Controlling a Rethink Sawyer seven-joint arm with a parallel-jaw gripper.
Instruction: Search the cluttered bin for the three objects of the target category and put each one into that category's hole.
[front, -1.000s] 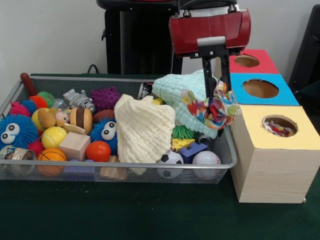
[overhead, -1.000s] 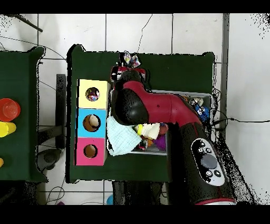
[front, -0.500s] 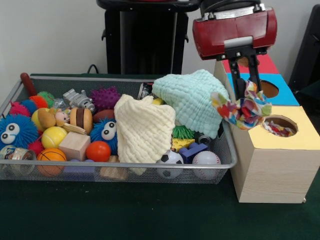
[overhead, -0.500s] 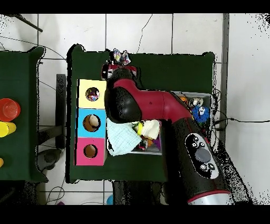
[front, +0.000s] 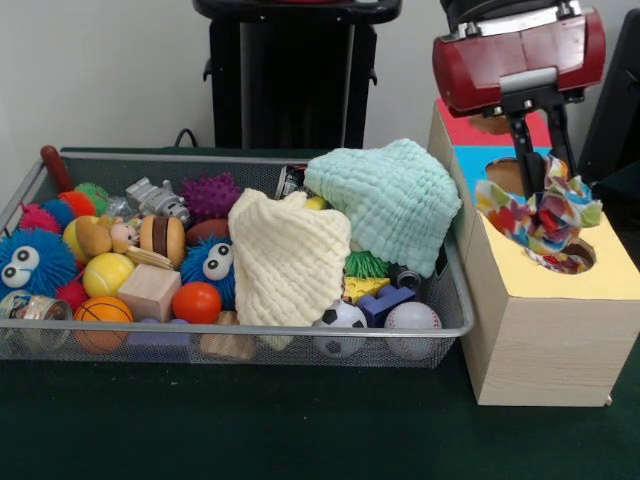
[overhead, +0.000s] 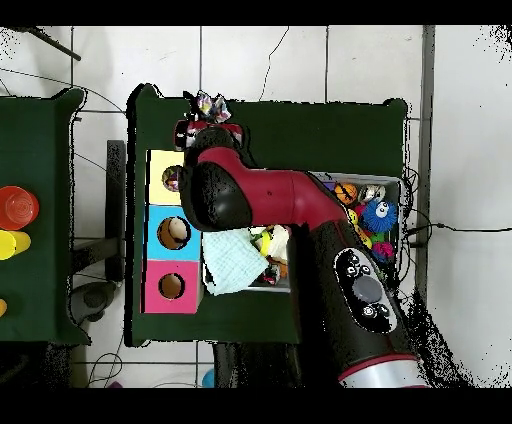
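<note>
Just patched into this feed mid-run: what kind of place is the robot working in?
Most likely a robotics lab test bench, not a home. A wire mesh bin of mixed toys sits on a green-covered table beside a wooden sorting box with coloured holes, and the gripper holds a multicoloured cloth over the yellow one.

You see a wire-mesh metal bin (front: 250, 340) on a matt green felt-like tabletop (front: 250, 430). Inside it, two soft waffle-knit cloths, one cream (front: 290, 260) and one mint (front: 385, 200), lie over glossy plastic balls and a smooth wooden block (front: 148, 291). The box (front: 540, 340) beside it has pale wood-grain sides. A printed cloth scrap (front: 545, 215) hangs from the glossy red-cased gripper (front: 540, 175).
</note>
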